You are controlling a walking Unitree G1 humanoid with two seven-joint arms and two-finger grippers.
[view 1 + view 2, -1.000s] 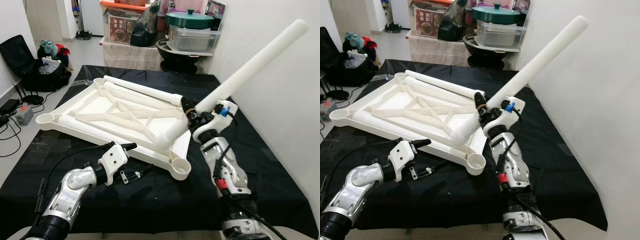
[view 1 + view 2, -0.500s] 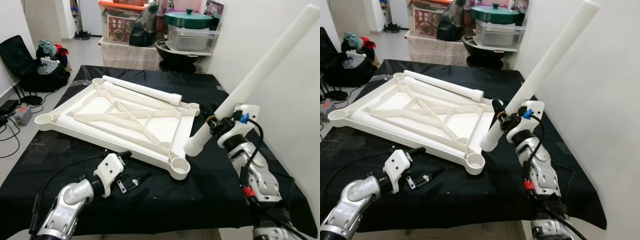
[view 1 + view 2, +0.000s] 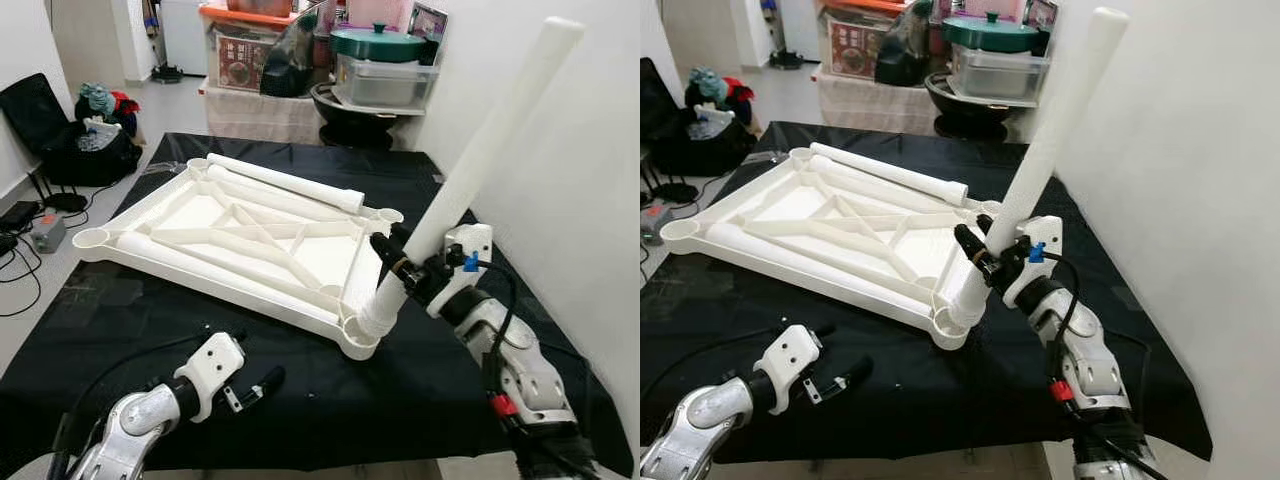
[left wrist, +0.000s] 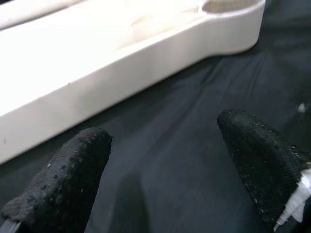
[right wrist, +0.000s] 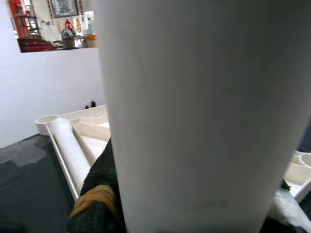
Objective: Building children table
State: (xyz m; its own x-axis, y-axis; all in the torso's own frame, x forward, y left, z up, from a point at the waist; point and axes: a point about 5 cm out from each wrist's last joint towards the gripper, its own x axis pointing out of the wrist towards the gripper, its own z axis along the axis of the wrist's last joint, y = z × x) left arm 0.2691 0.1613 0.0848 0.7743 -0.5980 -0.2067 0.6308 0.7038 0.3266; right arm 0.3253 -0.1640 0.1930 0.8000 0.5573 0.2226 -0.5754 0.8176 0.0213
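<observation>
One white leg point(image 3: 470, 175) stood tilted in my right gripper point(image 3: 405, 272), jaws clamped low on it, its foot meeting the near corner socket point(image 3: 360, 335) of the upturned children's table point(image 3: 230, 235) on the black-draped tabletop point(image 3: 300, 400); I judged it needed straightening over the socket before any push. Three more legs point(image 3: 285, 180) lay on the frame, the other corner sockets point(image 3: 90, 238) empty. In the right eye view, a lidded green pot point(image 3: 990, 28) sat behind on a clear bin, contents hidden. My left wrist view showed the left gripper point(image 4: 165, 160), jaws wide and holding nothing, hovering over the cloth beside the frame. My right wrist view showed the leg close against a fingertip point(image 5: 99, 194).
</observation>
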